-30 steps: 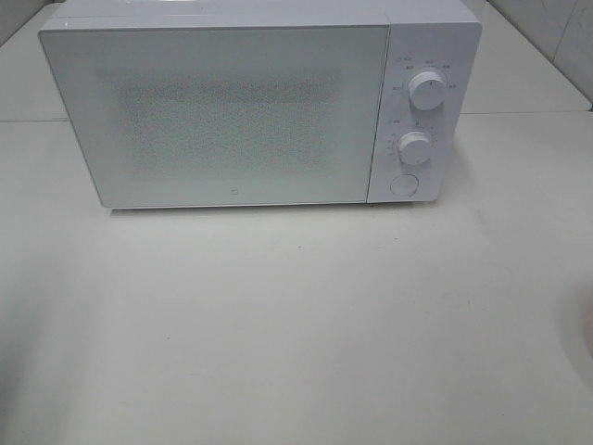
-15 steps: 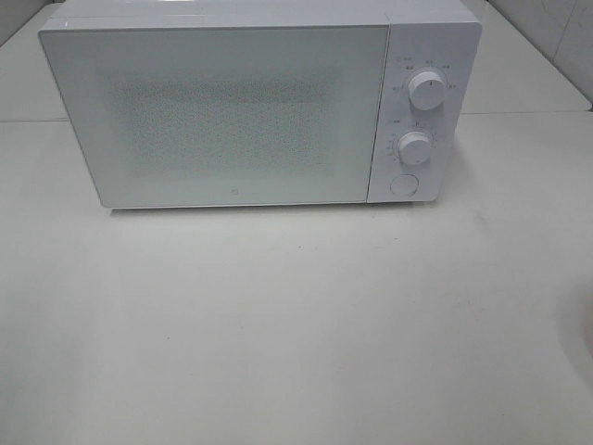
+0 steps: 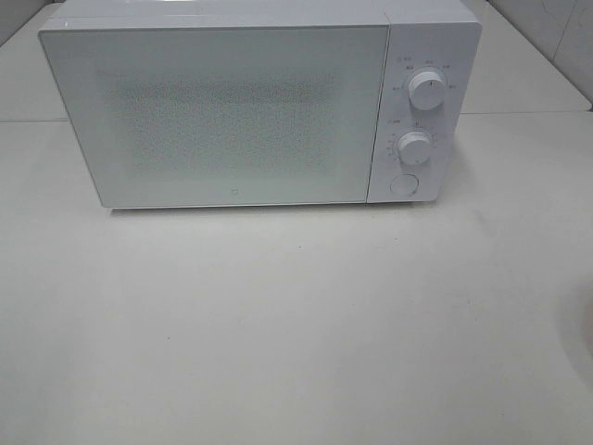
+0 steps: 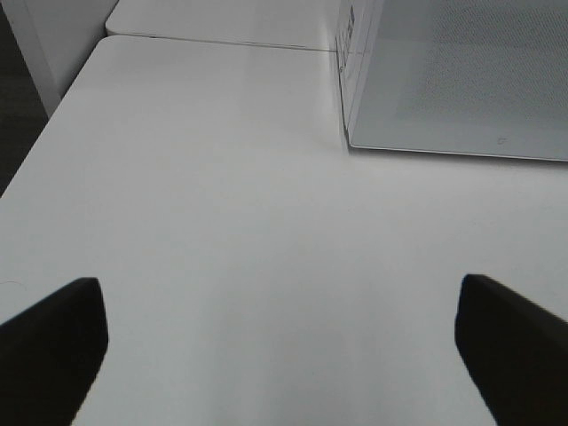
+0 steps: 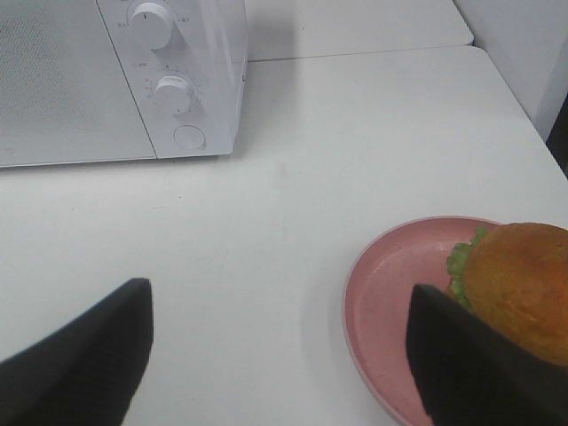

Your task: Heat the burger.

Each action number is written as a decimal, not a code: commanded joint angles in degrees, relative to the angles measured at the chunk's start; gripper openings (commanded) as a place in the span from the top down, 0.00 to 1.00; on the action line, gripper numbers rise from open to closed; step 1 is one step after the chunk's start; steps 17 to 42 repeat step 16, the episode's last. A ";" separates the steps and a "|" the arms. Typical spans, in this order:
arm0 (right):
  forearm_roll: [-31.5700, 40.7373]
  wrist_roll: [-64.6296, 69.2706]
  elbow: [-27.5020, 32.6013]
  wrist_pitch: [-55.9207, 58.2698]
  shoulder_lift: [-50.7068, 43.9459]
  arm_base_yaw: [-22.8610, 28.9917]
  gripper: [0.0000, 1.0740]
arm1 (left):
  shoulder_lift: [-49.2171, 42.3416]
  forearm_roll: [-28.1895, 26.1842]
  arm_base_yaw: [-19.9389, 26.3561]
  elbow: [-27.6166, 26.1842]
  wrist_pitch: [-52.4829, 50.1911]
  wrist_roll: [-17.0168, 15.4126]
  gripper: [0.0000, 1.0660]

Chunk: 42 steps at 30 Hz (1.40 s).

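Microwave [image 3: 232,111] blocks table's [image 3: 278,324] far side, door shut; plate [image 5: 390,302] with burger [image 5: 519,288] near right.

No legible text found. Small grey markings ringing the two round white dials [image 3: 426,89] on the white box-shaped microwave oven [image 3: 232,111], too small to read. Tiny logo mark at 6 o'clock on its frosted door [image 3: 233,196], unreadable.
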 commanded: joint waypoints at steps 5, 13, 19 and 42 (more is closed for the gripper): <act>0.11 -0.40 0.11 -0.46 -1.38 -0.29 0.29 | -1.49 0.17 0.11 0.06 0.11 -0.23 0.06; 0.11 -0.40 0.11 -0.46 -1.38 -0.29 0.29 | -1.49 0.17 0.11 0.06 0.11 -0.23 0.06; 0.11 -0.40 0.11 -0.46 -1.38 -0.29 0.29 | -1.49 0.17 0.11 0.06 0.11 -0.23 0.06; 0.11 -0.40 0.11 -0.46 -1.38 -0.29 0.29 | -1.49 0.17 0.11 0.06 0.11 -0.23 0.06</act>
